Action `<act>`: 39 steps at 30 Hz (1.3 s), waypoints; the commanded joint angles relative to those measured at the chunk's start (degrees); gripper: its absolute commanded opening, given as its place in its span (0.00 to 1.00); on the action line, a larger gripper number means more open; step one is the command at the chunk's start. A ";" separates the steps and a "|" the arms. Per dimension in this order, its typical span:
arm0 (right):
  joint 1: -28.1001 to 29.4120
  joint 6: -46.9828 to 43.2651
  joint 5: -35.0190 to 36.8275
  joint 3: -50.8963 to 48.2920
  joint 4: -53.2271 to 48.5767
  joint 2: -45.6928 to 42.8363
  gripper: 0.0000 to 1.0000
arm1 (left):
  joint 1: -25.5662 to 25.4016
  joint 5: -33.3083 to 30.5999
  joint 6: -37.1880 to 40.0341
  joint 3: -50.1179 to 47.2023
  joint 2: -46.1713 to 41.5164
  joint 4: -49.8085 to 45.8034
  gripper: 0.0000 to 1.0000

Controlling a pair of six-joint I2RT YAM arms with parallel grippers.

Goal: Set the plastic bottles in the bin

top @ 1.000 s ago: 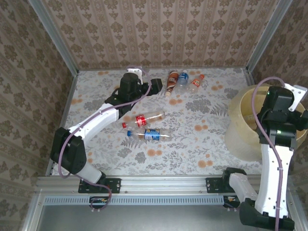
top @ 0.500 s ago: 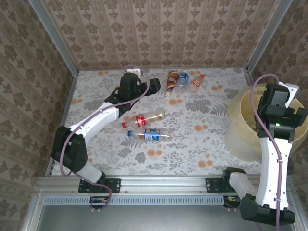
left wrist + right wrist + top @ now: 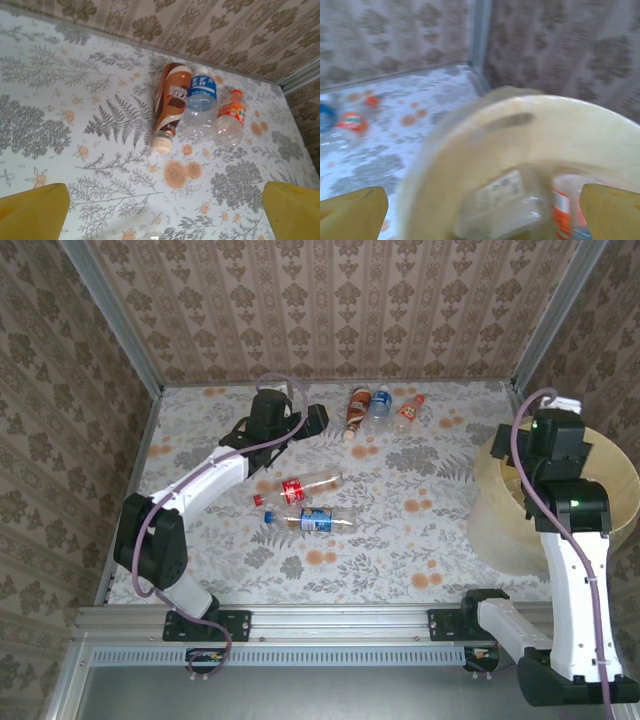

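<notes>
Left claw [image 3: 162,215] spread wide and empty, yellow fingertips [image 3: 32,210] at the bottom corners of the left wrist view. Poised over the far part of the worktop [image 3: 420,540] and aimed at three plastic bottles lying side by side near the back wall: a brown bottle [image 3: 171,102] with a cream cap, a blue-banded bottle [image 3: 200,95] touching it, and an orange-labelled bottle [image 3: 230,120] with an orange cap just beside. Two more mid-worktop in the top view, a red-labelled bottle [image 3: 300,486] and, nearer the arm bases, a blue-labelled bottle [image 3: 315,521]. Both on their sides, well apart from the bin [image 3: 495,510] at the right edge. Right claw [image 3: 482,212] likewise wide apart and holding nothing, above the pale-yellow rim [image 3: 535,107], with a white-labelled bottle [image 3: 502,192] and a red-banded bottle [image 3: 563,205] blurred inside. Probably very light, thin-walled and springy, smooth enough to roll away or squirt out of a pinch. Best taken across the middle of the body, at the label, fingers square to the long axis, with only a modest squeeze. White lettering on the brown and blue labels, too small to read; no brand legible anywhere.
</notes>
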 commanded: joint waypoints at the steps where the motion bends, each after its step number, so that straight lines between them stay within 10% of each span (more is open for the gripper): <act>1: 4.71 3.03 -6.97 2.82 3.63 2.23 1.00 | 0.52 -1.38 -1.79 1.47 0.57 -2.29 1.00; 16: 23.23 2.77 -16.29 8.85 17.05 27.30 1.00 | 2.48 -4.17 -2.60 -4.71 -2.36 -0.21 1.00; 39: 15.48 18.88 -13.80 20.06 24.76 63.71 1.00 | 4.85 -8.06 -6.04 -15.78 -11.08 1.98 1.00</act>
